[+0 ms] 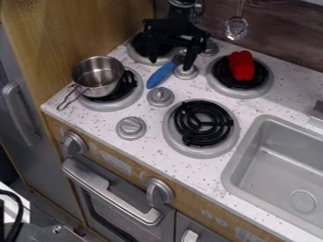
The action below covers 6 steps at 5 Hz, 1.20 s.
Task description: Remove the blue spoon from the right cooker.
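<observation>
The black gripper (170, 64) hangs over the rear left of the stove top, its two fingers spread apart. Between and just in front of them, the blue spoon (162, 74) lies at a slant on the white speckled surface, among the grey knobs. Its far end runs back under the gripper and is partly hidden. Nothing shows held. On the right side of the stove are a rear burner (263, 84) and a front burner (203, 123); the spoon is on neither of them.
A red object (242, 65) sits on the rear right burner. A metal pot (97, 76) stands on the front left burner, its handle over the counter edge. The grey sink (248, 142) is at the right. A metal utensil (236, 28) hangs at the back wall.
</observation>
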Each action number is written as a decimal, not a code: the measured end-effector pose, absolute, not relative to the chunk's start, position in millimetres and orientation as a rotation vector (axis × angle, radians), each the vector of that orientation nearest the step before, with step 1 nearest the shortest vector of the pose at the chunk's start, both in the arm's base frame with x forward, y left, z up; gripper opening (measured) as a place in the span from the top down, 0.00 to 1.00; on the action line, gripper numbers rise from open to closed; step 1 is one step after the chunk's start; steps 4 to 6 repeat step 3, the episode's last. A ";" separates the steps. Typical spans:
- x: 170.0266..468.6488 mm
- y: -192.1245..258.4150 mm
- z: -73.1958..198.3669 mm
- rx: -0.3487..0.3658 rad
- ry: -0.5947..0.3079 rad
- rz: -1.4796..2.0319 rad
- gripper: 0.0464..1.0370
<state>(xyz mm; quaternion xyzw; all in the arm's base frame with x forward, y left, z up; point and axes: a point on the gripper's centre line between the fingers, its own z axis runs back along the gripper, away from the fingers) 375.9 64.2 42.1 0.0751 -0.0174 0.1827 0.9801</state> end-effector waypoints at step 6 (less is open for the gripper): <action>353.5 36.7 40.8 0.039 -0.093 0.252 0.04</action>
